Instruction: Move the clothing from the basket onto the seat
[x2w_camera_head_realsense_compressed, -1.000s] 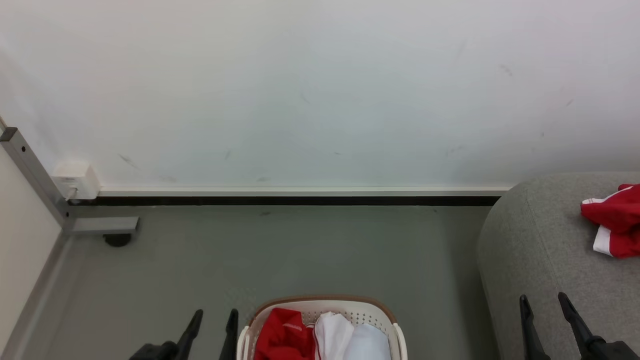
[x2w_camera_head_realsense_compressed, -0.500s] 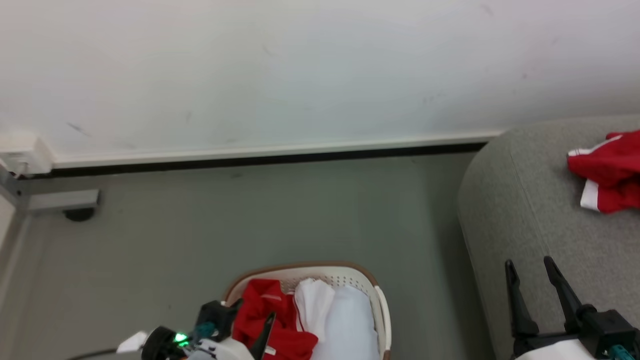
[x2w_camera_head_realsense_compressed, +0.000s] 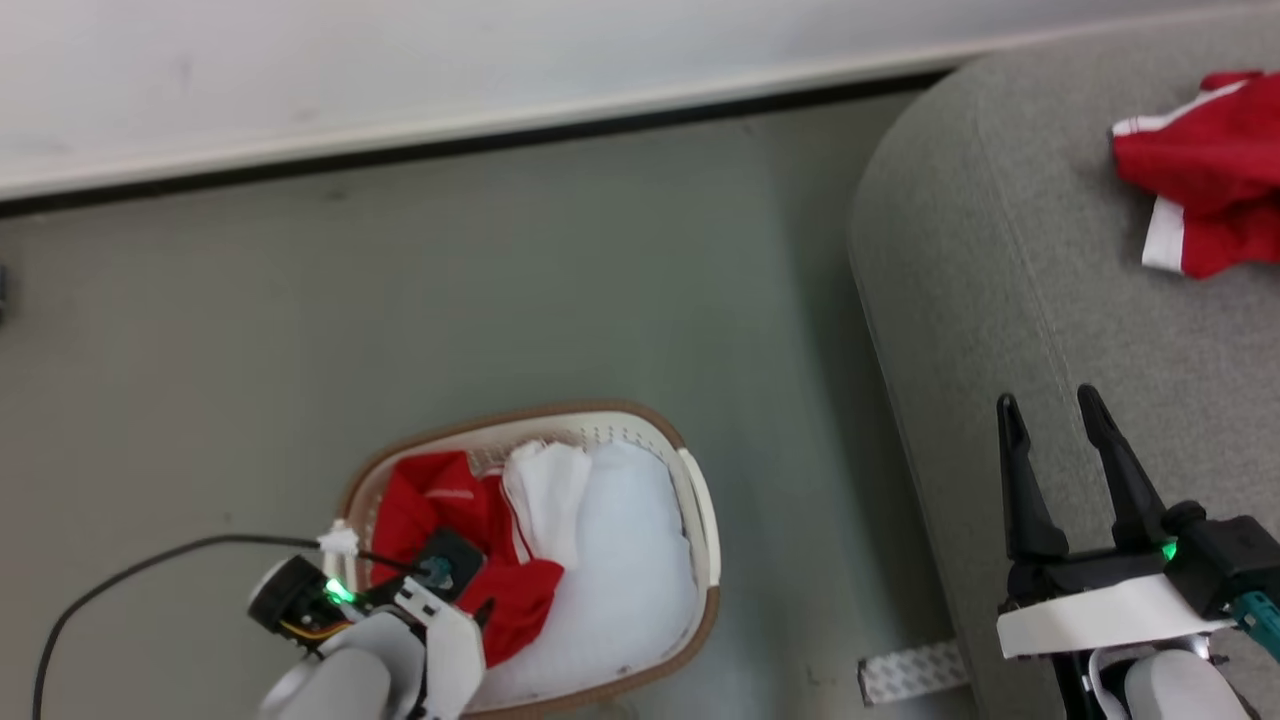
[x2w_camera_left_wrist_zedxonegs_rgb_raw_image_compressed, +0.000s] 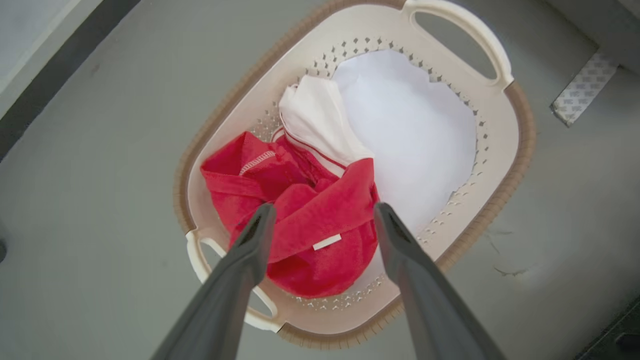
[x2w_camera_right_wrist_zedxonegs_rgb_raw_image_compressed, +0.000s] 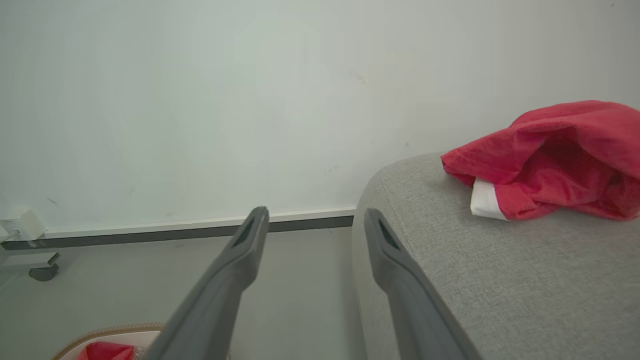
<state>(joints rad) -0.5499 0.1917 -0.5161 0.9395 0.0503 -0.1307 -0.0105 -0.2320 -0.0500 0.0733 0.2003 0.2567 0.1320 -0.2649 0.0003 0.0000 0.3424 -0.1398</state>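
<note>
Crumpled red clothing (x2w_camera_left_wrist_zedxonegs_rgb_raw_image_compressed: 280, 185) with a stitched hem lies in the perforated cream basket (x2w_camera_left_wrist_zedxonegs_rgb_raw_image_compressed: 522, 145) beside smooth white cloth (x2w_camera_left_wrist_zedxonegs_rgb_raw_image_compressed: 410, 130). It sits directly under the left gripper (x2w_camera_left_wrist_zedxonegs_rgb_raw_image_compressed: 324, 212), whose fingers are spread wide. The right gripper (x2w_camera_head_realsense_compressed: 1046, 400), likewise parted and empty, hovers over the woven grey seat (x2w_camera_head_realsense_compressed: 1000, 280), where a second red garment (x2w_camera_head_realsense_compressed: 1200, 170) rests.

A pale, lightly scuffed wall (x2w_camera_right_wrist_zedxonegs_rgb_raw_image_compressed: 200, 100) meets a smooth grey-green floor (x2w_camera_head_realsense_compressed: 500, 280) along a white skirting (x2w_camera_head_realsense_compressed: 450, 128) with a dark gap beneath. A patterned strip (x2w_camera_head_realsense_compressed: 910, 672), perhaps tape, lies on the floor. Low by the wall sit a small white box (x2w_camera_right_wrist_zedxonegs_rgb_raw_image_compressed: 20, 225) and a grey foot (x2w_camera_right_wrist_zedxonegs_rgb_raw_image_compressed: 42, 272). The light is soft and even.
</note>
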